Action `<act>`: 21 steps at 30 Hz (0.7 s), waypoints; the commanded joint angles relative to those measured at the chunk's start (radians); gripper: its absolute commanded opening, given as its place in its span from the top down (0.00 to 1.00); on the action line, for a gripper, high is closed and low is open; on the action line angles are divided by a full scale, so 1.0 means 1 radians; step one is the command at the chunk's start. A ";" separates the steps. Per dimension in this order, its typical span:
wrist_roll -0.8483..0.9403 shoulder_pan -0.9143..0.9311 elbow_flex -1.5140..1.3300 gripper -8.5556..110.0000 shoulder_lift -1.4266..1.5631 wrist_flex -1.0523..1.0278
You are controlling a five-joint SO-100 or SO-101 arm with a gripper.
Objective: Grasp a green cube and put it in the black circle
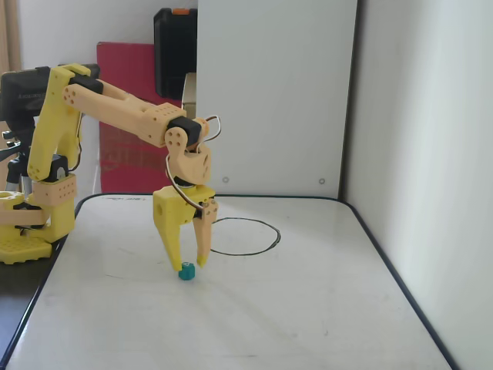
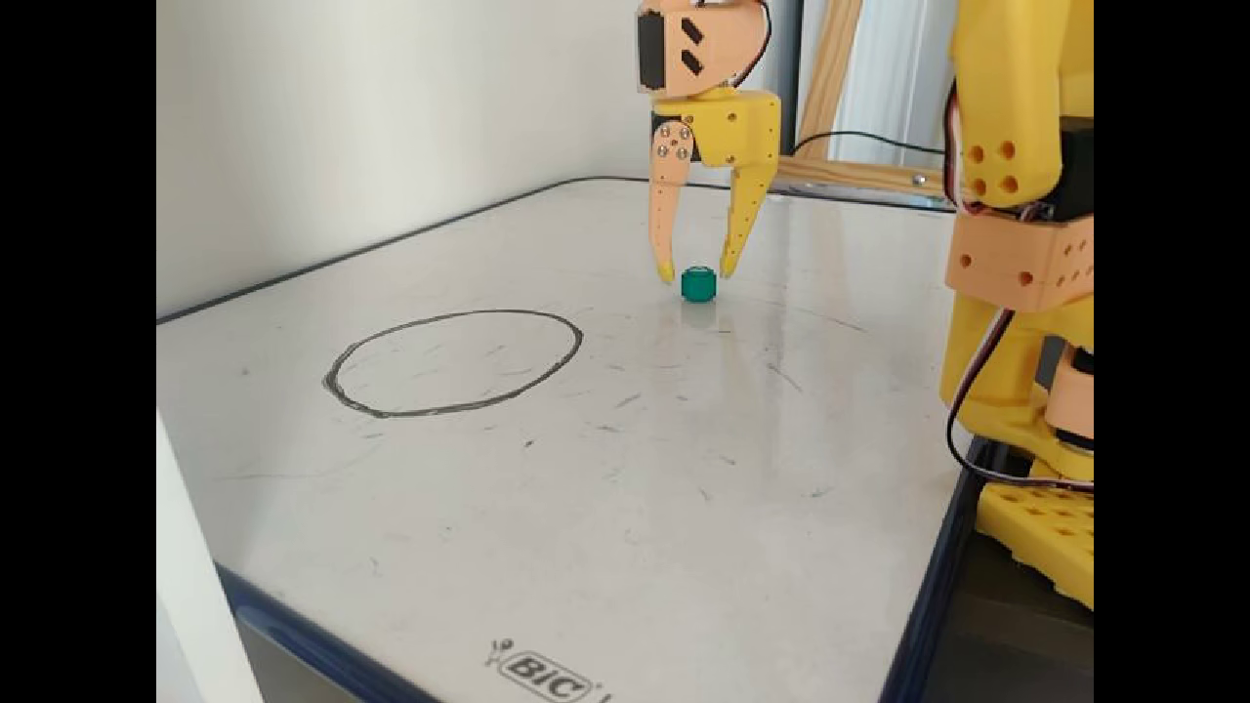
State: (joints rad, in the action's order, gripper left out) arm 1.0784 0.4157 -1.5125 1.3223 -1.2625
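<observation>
While the hand (image 2: pixel 695 269) is hanging with its two fingers spread apart and pointing straight down, I am lining up the grasp on the green cube (image 2: pixel 698 284). In one fixed view the cube is sitting on the white tabletop (image 2: pixel 684 469) between the two fingertips, slightly nearer the camera than they are; in the other fixed view the cube (image 1: pixel 187 272) is showing just below and between the tips of the hand (image 1: pixel 189 264). Nothing is clamped yet, and I cannot tell whether either fingertip is already touching the cube.

To do this step well, I am thinking the fingers need to straddle the cube squarely before closing. Judging from both fixed views, the tips are reaching about the cube's top, almost at the tabletop, so I would ease down only a little further and stop short of pressing on the surface. The cube is small and light, so a finger arriving off-centre could nudge or spin it away; I would close slowly and check that both sides meet it together.

The black circle (image 2: pixel 454 362), drawn on the tabletop, is lying empty to the left of the cube in that view, well apart from it, while in the other fixed view the circle (image 1: pixel 245 236) is lying to the right and farther back. Once the grip is holding, a modest lift should be enough for the carry.
</observation>
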 commanded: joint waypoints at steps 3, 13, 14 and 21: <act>0.005 0.005 0.037 0.81 -0.008 0.014; -0.014 0.006 0.052 0.89 -0.037 0.029; -0.018 0.006 0.057 0.90 -0.038 0.028; -0.044 0.003 0.101 0.92 -0.044 -0.003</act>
State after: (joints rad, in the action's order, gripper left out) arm 1.0416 0.4157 -1.4496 1.2701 -1.2548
